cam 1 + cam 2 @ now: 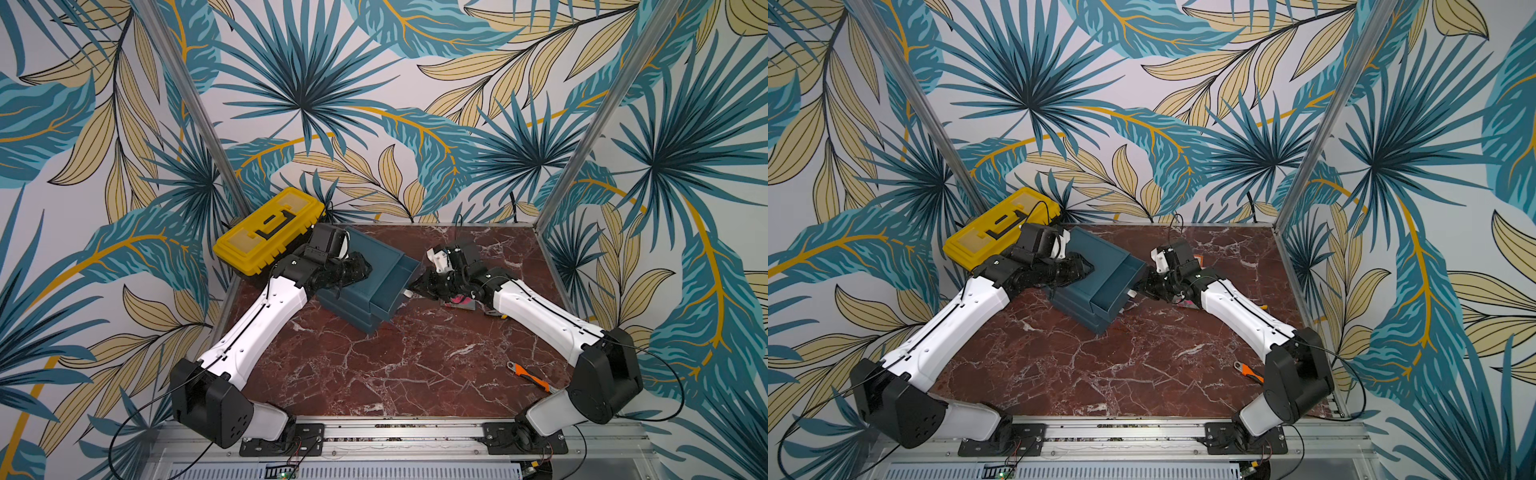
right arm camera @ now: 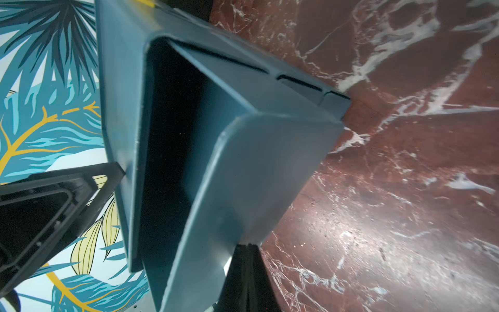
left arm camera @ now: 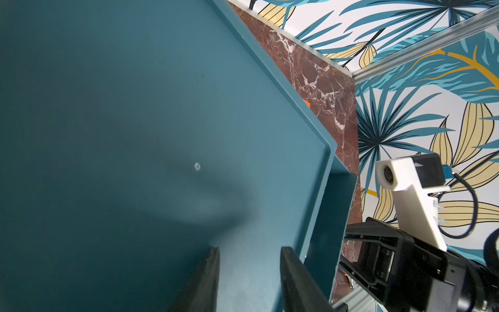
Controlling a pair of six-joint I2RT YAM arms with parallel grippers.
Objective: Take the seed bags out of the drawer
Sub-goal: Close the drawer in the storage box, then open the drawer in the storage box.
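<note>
Drawer [image 1: 392,278] pulled out, long axis diag. twd R arm, L gripper [image 3: 249,250] fingers apart over cabinet [image 1: 368,249] top, R gripper [image 2: 247,247] closed at drawer front, seed bag [image 1: 459,300] mostly hidden, axis unclear

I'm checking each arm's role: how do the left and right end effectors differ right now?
The left end effector has its fingers apart; the right end effector has its fingers pressed together. The left end effector is over the blue drawer cabinet's flat top; the right end effector is at the front of the pulled-out drawer. Both have black fingers.
</note>
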